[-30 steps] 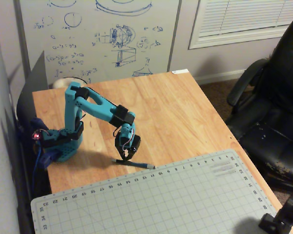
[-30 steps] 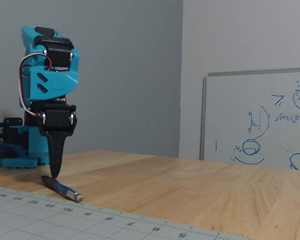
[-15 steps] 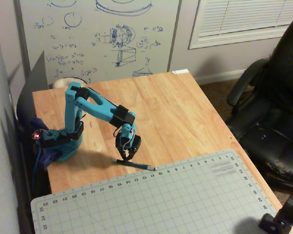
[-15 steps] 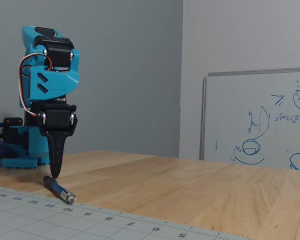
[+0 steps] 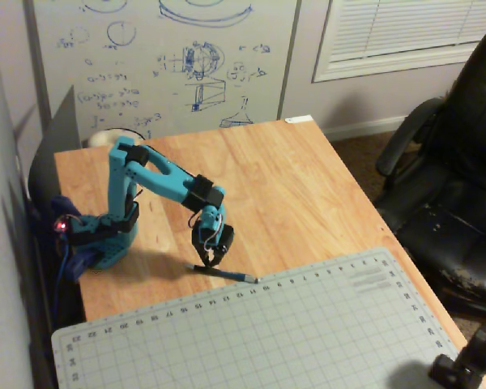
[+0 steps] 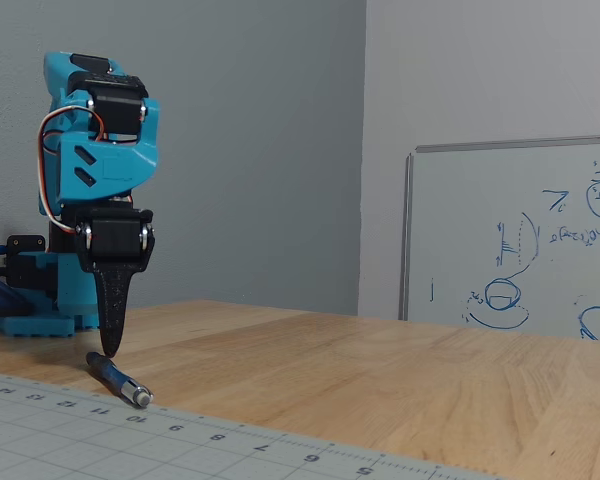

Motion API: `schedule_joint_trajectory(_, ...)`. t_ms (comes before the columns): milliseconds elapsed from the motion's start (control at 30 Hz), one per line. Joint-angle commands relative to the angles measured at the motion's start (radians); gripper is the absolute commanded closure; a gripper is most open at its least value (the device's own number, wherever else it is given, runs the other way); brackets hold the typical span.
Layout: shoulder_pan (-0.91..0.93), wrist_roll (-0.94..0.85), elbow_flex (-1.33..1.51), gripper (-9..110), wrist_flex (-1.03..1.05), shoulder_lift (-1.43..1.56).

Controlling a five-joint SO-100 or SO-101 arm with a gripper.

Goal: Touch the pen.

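The pen (image 6: 118, 381) has swung since a second ago; pincer (image 6: 109, 348) touches it, whether closed I cannot tell.

One pen (image 5: 224, 273) lies on the single wooden tabletop (image 5: 292, 178), beside one blue arm (image 5: 158, 174), one gridded cutting mat (image 5: 308, 332), one whiteboard (image 5: 162, 57) and one black office chair (image 5: 454, 186).

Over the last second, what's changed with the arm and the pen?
The pen has swung a little: in the low fixed view its grey end came back toward the left and sits closer under the gripper. That happened in the first half second; since then nothing visible. The gripper stays pointed down with its tip at the pen's dark end. Arm pose and cutting mat unchanged.
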Motion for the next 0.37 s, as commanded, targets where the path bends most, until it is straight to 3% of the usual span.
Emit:
schedule_joint_trajectory(0, 0.002, -0.011, -0.077, 101, -0.017, 0.014)
schedule_joint_trajectory(333, 0.006, -0.011, -0.077, 101, -0.017, 0.014)
